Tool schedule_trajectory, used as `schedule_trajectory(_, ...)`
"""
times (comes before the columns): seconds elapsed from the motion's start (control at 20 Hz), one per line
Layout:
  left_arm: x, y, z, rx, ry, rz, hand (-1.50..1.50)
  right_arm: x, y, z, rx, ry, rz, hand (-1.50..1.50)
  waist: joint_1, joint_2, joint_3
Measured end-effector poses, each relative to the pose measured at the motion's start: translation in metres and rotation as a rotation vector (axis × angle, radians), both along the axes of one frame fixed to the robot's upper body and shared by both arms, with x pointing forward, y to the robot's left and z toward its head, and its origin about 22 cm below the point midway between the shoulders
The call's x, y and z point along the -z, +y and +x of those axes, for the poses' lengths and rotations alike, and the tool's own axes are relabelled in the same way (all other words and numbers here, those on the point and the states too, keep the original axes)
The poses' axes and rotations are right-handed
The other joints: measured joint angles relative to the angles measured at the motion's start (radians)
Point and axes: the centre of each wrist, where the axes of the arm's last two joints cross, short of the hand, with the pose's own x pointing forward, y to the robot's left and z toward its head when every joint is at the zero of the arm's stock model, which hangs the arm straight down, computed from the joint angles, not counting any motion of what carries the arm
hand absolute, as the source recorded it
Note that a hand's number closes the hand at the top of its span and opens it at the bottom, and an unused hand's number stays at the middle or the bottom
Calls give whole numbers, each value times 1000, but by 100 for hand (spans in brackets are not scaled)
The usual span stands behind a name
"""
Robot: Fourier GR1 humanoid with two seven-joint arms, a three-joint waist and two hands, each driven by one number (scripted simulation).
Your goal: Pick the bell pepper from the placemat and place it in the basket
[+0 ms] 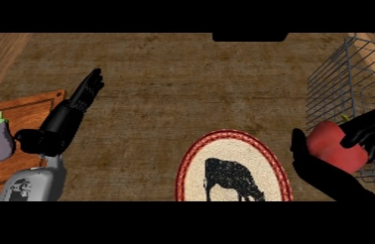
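Head view: bell pepper, 3 o'clock, stem toward 12, wrapped by curled right hand beside basket edge; placemat at 6; left hand straight-fingered at 9; open table toward 12.

Surfaces from my end: mostly rough and matt, not much shine

The counter looks like a coarse, mottled brown wood with zero gloss. The placemat is woven cloth, cream inside a red braided rim (the black cow looks printed flat on it). The basket is thin grey metal wire. The bell pepper is smooth red with a slight sheen. The left hand and right hand read as matt black plastic to me. The board at the left is reddish wood with visible grain.
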Motion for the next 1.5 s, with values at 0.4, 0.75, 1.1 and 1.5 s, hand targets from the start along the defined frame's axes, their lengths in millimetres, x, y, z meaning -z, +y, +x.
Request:
schedule_trajectory(0.4, 0, -1, 0, -9, 3, -7, 0, -40, -69, 36, 46, -30, 89, 150, -8, -3, 1)
schedule_trajectory(0.75, -6, -5, 0, -14, -4, -2, 0, -25, -138, 61, 22, 21, 120, 150, -8, -3, 2)
schedule_trajectory(1.1, -5, -3, -4, -10, 0, -6, 0, 9, -183, 76, 51, -29, 78, 150, -5, -3, 1)
schedule_trajectory(1.5, -3, -9, -1, -8, 2, -1, 0, 30, -207, 96, 112, -138, 116, -150, -5, -4, 0)
